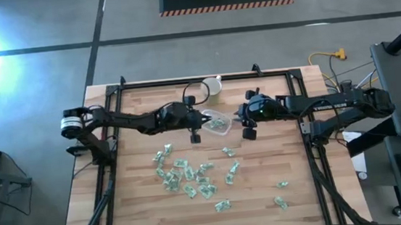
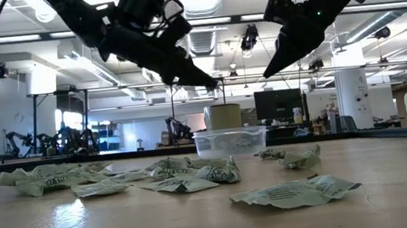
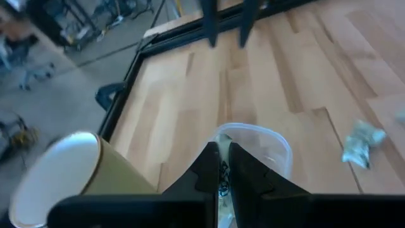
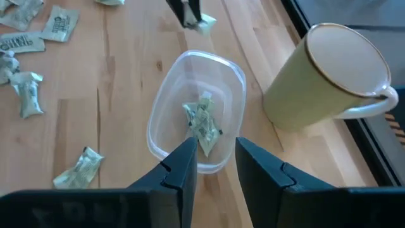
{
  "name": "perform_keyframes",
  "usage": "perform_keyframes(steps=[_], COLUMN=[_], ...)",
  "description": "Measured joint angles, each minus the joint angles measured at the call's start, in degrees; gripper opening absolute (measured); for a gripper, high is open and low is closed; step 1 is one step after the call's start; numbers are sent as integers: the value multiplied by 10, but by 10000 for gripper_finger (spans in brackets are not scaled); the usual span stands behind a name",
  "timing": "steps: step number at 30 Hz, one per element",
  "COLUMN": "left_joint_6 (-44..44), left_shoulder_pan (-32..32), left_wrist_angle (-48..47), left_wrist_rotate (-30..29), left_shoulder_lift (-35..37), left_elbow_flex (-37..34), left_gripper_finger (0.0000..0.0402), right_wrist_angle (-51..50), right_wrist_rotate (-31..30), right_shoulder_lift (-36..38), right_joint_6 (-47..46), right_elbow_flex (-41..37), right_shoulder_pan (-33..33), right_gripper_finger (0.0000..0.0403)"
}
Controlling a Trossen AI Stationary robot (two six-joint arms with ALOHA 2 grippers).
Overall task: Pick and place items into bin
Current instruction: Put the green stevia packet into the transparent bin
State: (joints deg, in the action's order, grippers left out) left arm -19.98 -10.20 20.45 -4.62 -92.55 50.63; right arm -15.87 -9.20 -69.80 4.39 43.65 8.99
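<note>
Left gripper [image 3: 221,166] fingers pinching packet [image 3: 223,180]; most of packet hiding between them, print unreadable. Near rim of bin [image 3: 277,143] disappearing behind those fingers. Cup [image 3: 60,177] running off left wrist picture's edge. In right wrist view, right gripper [image 4: 214,159] fingers covering bin's near rim; cup handle wholly in view. In high view, scattered packets [image 1: 191,175] showing too small to tell print. In low view, bin contents blurring behind clear wall.

A clear bin [image 1: 217,123] is flanked by the left gripper [image 1: 195,136] and right gripper [image 1: 249,133]. Green packets [image 1: 191,175] are scattered nearer on the wooden surface [image 1: 143,205]. A cup [image 1: 213,86] is seen behind.
</note>
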Motion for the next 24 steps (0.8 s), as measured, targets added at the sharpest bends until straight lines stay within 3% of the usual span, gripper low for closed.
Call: perform_keyframes(steps=[12,24], left_joint_6=[79,76], left_shoulder_pan=[-21,-21], left_wrist_angle=[-112,-122], left_wrist_rotate=[0,-2], left_shoulder_lift=[-90,-90], left_elbow_flex=[99,106], left_gripper_finger=[9,144], right_wrist_angle=[-24,-32], right_wrist_rotate=[1,10], right_shoulder_lift=[22,22], right_joint_6=[-14,-25], right_elbow_flex=[-15,-32], right_shoulder_pan=[0,0], right_gripper_finger=[94,82])
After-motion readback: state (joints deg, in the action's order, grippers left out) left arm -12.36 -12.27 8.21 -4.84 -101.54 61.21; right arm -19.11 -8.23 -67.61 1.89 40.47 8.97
